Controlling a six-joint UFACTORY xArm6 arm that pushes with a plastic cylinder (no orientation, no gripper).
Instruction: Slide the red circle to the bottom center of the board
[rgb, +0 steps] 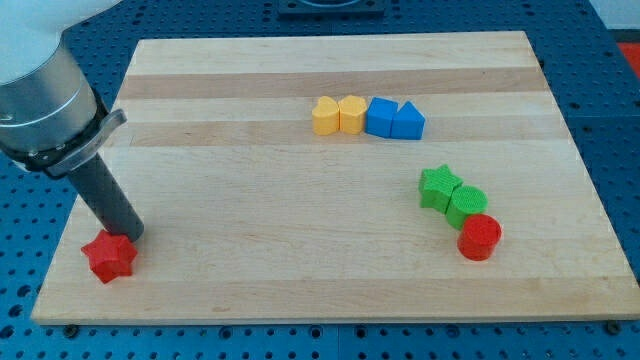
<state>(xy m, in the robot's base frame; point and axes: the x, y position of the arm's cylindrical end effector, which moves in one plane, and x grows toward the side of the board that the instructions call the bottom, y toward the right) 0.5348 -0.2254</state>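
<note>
The red circle is a short red cylinder at the view's lower right, touching the green round block above it. My tip is at the far lower left of the board, right at the upper edge of a red star block. The tip is far to the left of the red circle.
A green star touches the green round block. Near the top centre a row runs from a yellow block and a yellow block to a blue cube and a blue triangle. The wooden board lies on a blue perforated table.
</note>
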